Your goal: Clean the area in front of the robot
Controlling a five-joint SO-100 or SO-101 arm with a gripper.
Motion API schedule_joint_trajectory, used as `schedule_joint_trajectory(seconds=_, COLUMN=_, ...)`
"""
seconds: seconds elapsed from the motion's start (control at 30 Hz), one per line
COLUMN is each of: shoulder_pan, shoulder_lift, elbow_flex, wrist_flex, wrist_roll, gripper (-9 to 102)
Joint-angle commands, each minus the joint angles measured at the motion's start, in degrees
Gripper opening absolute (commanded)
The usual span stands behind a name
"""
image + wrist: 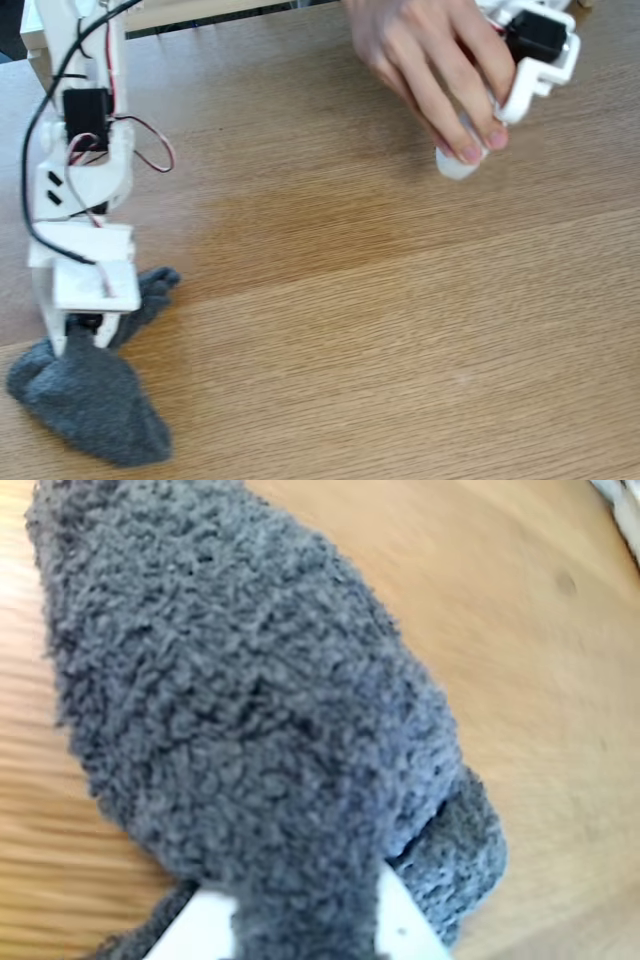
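My hand [305,925] pinches the fuzzy dark grey cloth [95,405] at its bunched end, white fingers [405,920] clamped on either side in the wrist view. The cloth is soft, light and floppy, so it should drag flat and wipe rather than slide. It lies on the wooden counter [380,330] at the lower left of the fixed view (a person's hand [430,70] works another white device [540,50], probably a controller).
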Motion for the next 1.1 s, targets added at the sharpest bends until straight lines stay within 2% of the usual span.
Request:
schedule_joint_trajectory(seconds=0.0, shoulder_pan=7.3, shoulder_lift=7.6, elbow_flex=-1.9, wrist_flex=9.5, wrist_roll=2.4, gripper=0)
schedule_joint_trajectory(seconds=0.13, shoulder_pan=5.4, shoulder_lift=15.9, elbow_flex=-1.9, wrist_flex=22.9, wrist_roll=6.3, gripper=0)
schedule_joint_trajectory(seconds=0.27, shoulder_pan=-0.4, shoulder_lift=25.2, elbow_flex=-1.8, wrist_flex=36.6, wrist_roll=10.6, gripper=0)
schedule_joint_trajectory(seconds=0.4, shoulder_pan=-8.2, shoulder_lift=32.6, elbow_flex=-1.8, wrist_flex=43.2, wrist_roll=15.2, gripper=0)
schedule_joint_trajectory(seconds=0.57, shoulder_pan=-16.7, shoulder_lift=38.0, elbow_flex=-1.8, wrist_flex=41.7, wrist_roll=19.4, gripper=0)
schedule_joint_trajectory(seconds=0.7, shoulder_pan=-20.5, shoulder_lift=34.9, elbow_flex=-1.8, wrist_flex=34.4, wrist_roll=18.6, gripper=0)
schedule_joint_trajectory(seconds=0.9, shoulder_pan=-18.0, shoulder_lift=20.0, elbow_flex=-1.8, wrist_flex=26.5, wrist_roll=12.0, gripper=0)
schedule_joint_trajectory(seconds=1.07, shoulder_pan=-14.4, shoulder_lift=9.7, elbow_flex=-1.8, wrist_flex=26.6, wrist_roll=4.7, gripper=0)
